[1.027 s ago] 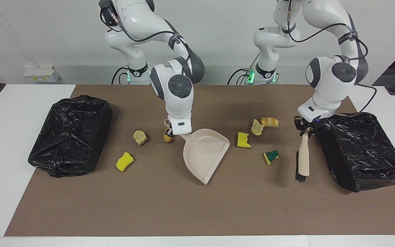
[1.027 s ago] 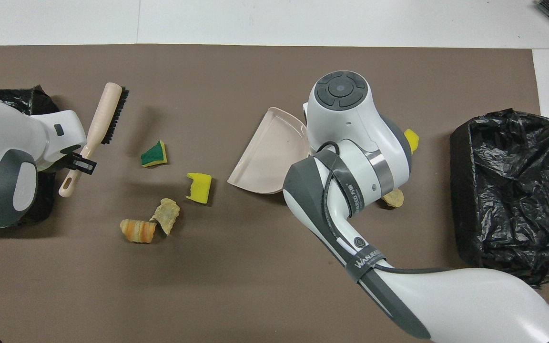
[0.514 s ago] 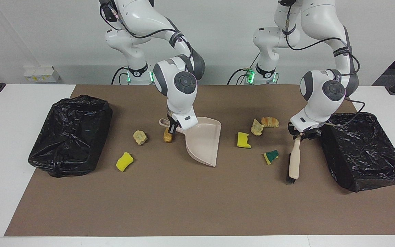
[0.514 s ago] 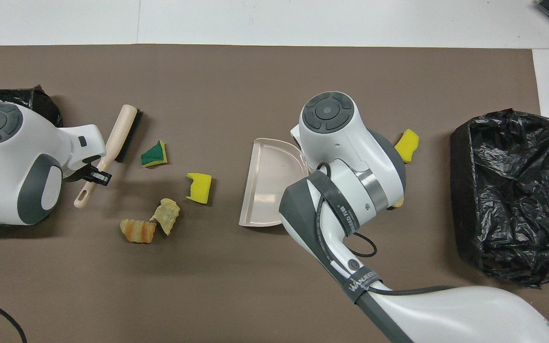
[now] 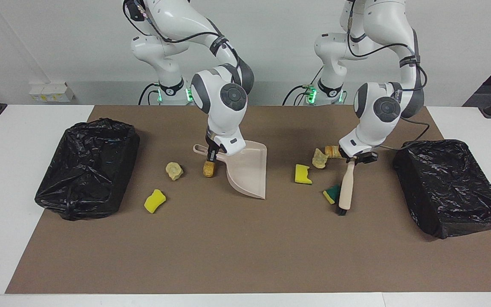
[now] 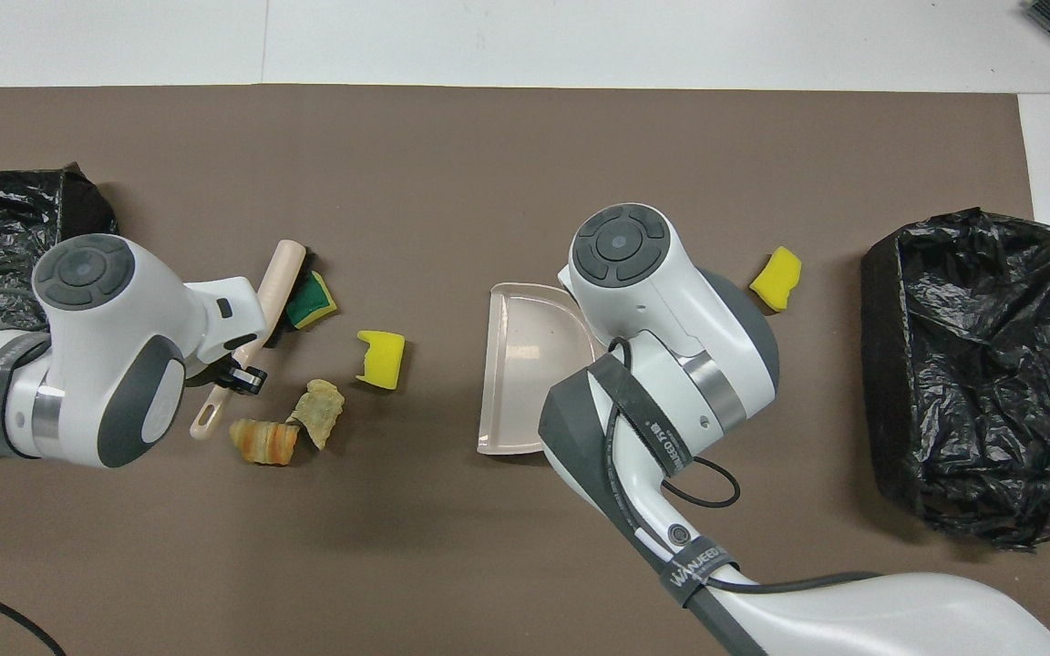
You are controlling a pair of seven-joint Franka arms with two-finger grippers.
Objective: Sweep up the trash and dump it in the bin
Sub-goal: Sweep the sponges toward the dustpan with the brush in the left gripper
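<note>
1. Left end effector (image 5: pixel 355 160): clamped on the handle of the brush (image 5: pixel 346 185), over the counter's (image 5: pixel 228 256) left-arm end; bristle end down by the green-and-yellow sponge (image 5: pixel 331 194), seemingly touching it.
2. Right end effector (image 5: pixel 211 154): clamped on the handle of the dustpan (image 5: pixel 247 170), mid-counter; pan lip rests on the mat, mouth facing the left arm's end.
3. Trash, near the brush: notched yellow sponge (image 5: pixel 303 174), between brush and pan; pale lump (image 5: pixel 320 158) and bread roll (image 5: pixel 334 151), touching each other, nearer to the robots.
4. Trash toward the right arm's end: brown roll (image 5: pixel 208 169) just beside the pan handle, beige lump (image 5: pixel 174 170), yellow sponge (image 5: pixel 154 201).
5. Handling, judged: all light. Sponges soft, likely to tumble or skid; lumps may crumble. Push with the bristles, don't pinch.
6. In the way: the three scraps at the pan's back are not in front of its mouth; the pan needs turning.
7. Black-lined bins (image 5: pixel 88 166) (image 5: pixel 450 187) at each end.
</note>
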